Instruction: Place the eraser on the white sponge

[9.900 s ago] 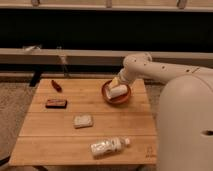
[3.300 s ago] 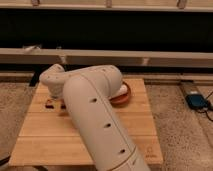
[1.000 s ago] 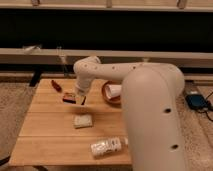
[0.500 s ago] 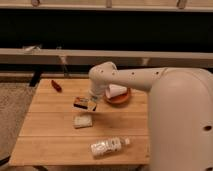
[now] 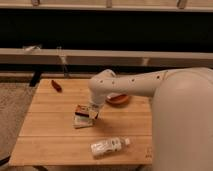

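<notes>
The white sponge (image 5: 83, 122) lies on the wooden table (image 5: 50, 135), left of its middle. The eraser (image 5: 80, 110), dark with a red and white sleeve, is held above the sponge. My gripper (image 5: 92, 111) hangs down from the white arm's bend (image 5: 102, 86) and is shut on the eraser's right end. The arm's bulk fills the right of the view.
A clear plastic bottle (image 5: 107, 146) lies on its side near the table's front edge. A reddish bowl (image 5: 118, 99) is partly hidden behind the arm. A small red object (image 5: 56, 85) lies at the back left. A bench rail runs behind the table.
The gripper has carried the eraser from the table's left side to the right and toward the front, to above the sponge. The sponge and bottle have not moved.
</notes>
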{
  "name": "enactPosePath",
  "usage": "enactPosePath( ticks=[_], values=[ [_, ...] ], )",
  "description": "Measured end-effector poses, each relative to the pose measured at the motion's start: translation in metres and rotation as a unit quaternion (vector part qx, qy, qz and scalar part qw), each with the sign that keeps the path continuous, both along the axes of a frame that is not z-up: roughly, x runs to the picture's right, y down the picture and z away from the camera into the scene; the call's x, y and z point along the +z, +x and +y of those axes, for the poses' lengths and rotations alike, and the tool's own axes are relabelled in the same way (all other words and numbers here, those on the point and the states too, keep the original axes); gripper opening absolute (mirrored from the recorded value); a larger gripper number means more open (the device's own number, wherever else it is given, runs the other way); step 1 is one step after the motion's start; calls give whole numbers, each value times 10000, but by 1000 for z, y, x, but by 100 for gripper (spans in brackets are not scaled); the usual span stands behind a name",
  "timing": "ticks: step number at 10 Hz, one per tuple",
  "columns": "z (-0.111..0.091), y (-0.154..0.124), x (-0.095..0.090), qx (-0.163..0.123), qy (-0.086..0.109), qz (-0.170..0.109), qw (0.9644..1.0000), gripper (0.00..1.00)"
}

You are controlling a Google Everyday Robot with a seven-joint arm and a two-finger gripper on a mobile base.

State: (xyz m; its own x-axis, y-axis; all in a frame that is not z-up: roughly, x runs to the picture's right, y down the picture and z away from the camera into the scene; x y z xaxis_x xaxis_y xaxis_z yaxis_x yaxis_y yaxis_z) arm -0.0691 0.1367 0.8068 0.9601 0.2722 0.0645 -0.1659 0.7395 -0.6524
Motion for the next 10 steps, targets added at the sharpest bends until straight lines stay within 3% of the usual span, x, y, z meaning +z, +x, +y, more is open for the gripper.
enactPosePath(
  ticks=[10],
  values=[
    [32, -18, 1, -422, -125, -107, 9990, 5]
  ],
)
